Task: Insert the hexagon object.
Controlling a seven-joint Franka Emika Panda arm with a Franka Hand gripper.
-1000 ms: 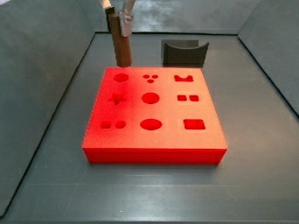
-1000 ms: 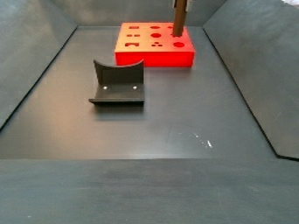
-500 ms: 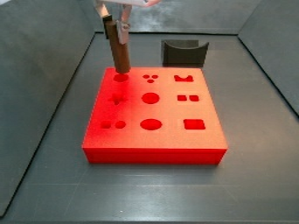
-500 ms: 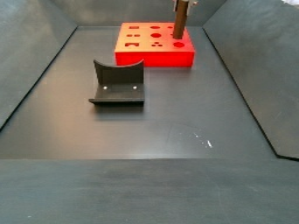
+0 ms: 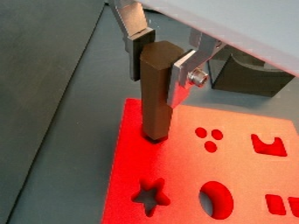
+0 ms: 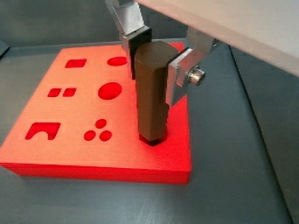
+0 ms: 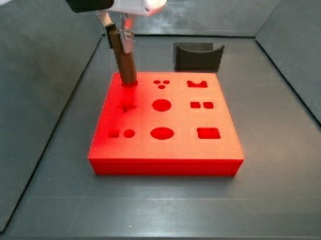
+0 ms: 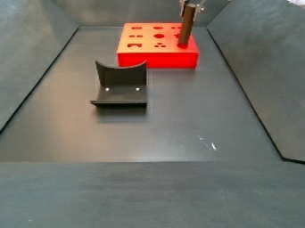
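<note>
Gripper (image 5: pixel 163 54): poised above a corner of the red block (image 5: pixel 211 219), pointing downward; arm enters from overhead in a side view (image 7: pixel 119 7). Silver fingers (image 6: pixel 184 74) closed against the top of the hexagon object (image 6: pixel 149 92), one plate on each side.

Hexagon object: long brown peg, upright, lower end just above a hole at the block's corner in both wrist views (image 5: pixel 156 92); also seen in both side views (image 7: pixel 126 58) (image 8: pixel 186 24).

Red block: flat, bearing cut-out holes, among them a star (image 5: pixel 149 198), a circle (image 6: pixel 110 89), a square (image 7: pixel 209 133).

Dark grey curved holder (image 8: pixel 119 85): on the floor, well apart from the block.
</note>
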